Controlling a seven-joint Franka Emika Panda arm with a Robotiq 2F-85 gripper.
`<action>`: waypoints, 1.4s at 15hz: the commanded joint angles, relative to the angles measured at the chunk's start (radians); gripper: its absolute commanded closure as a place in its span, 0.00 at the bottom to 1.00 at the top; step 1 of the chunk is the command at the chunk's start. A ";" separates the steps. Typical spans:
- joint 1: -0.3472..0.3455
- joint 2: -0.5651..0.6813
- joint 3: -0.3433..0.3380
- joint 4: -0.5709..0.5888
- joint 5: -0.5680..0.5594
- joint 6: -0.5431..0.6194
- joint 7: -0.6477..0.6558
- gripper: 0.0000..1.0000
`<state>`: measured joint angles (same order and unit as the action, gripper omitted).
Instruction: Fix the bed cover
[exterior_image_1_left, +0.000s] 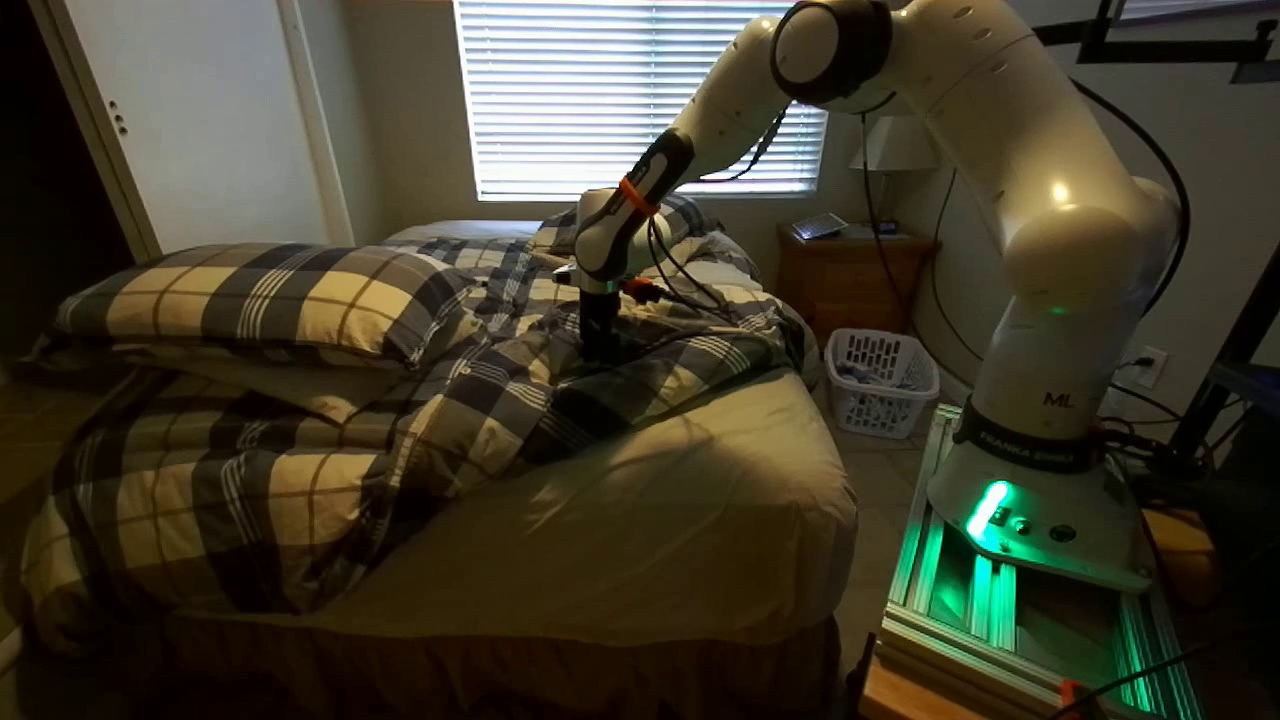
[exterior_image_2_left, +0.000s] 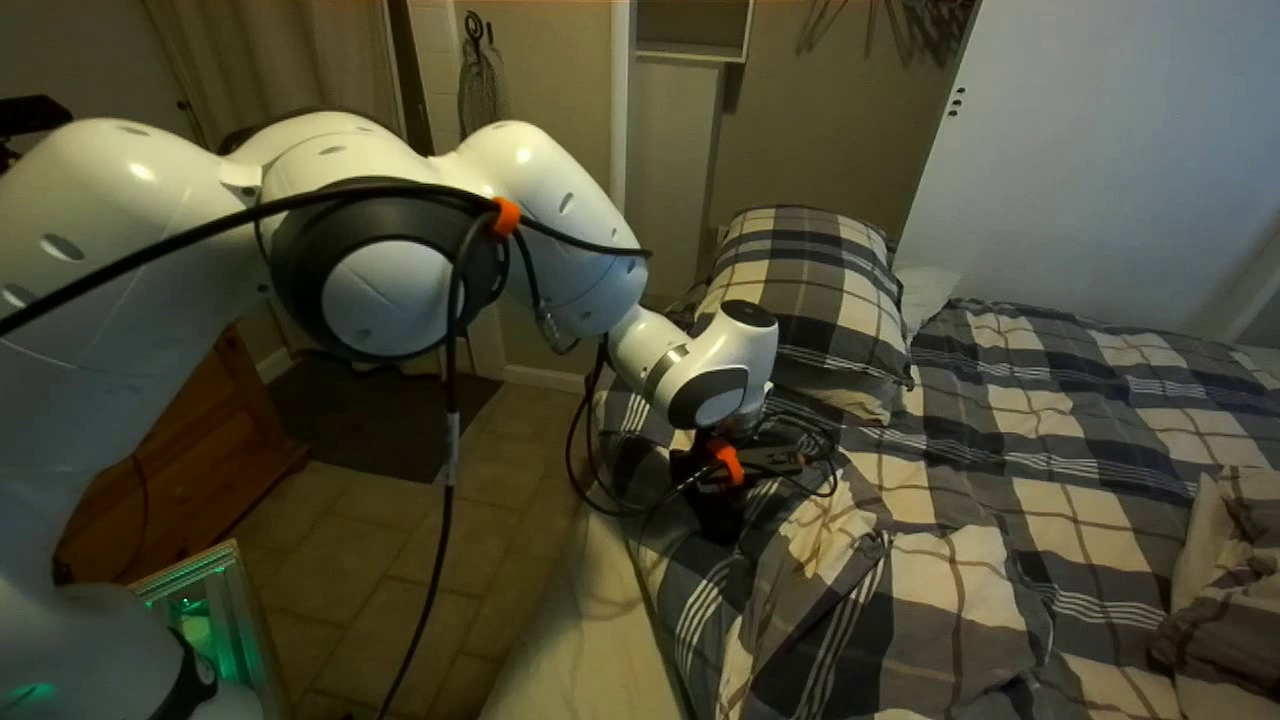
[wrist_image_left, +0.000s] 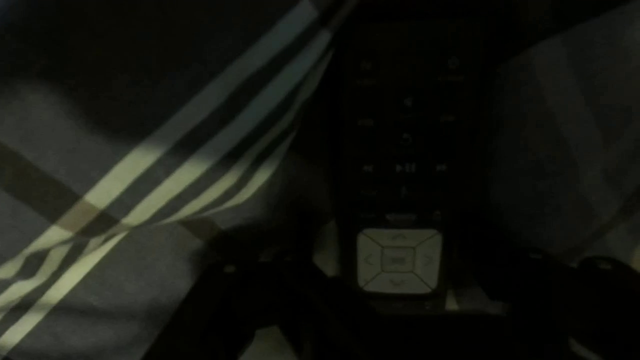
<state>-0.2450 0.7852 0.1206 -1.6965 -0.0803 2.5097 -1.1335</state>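
Observation:
The bed cover is a large cream and navy plaid comforter, bunched and folded across the bed. It also shows in an exterior view and, dimly, in the wrist view. My gripper points straight down at a fold near the bed's bare side; it also shows in an exterior view. In the very dark wrist view, the fingers of my gripper stand apart on either side of a dark remote control. Small light gaps show between remote and fingers. The fingertips are hidden in the exterior views.
A plaid pillow lies on the bed; it also shows in an exterior view. A tan sheet covers the mattress. A white laundry basket and a wooden nightstand stand beside the bed. Cables hang around my wrist.

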 joint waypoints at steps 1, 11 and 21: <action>-0.009 0.017 0.010 0.032 0.020 -0.031 -0.033 0.58; 0.027 -0.108 -0.025 -0.103 -0.008 -0.009 0.019 0.72; 0.047 -0.319 -0.059 -0.355 -0.010 0.023 0.075 0.72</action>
<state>-0.2093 0.5680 0.0828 -1.9334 -0.0828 2.5144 -1.0869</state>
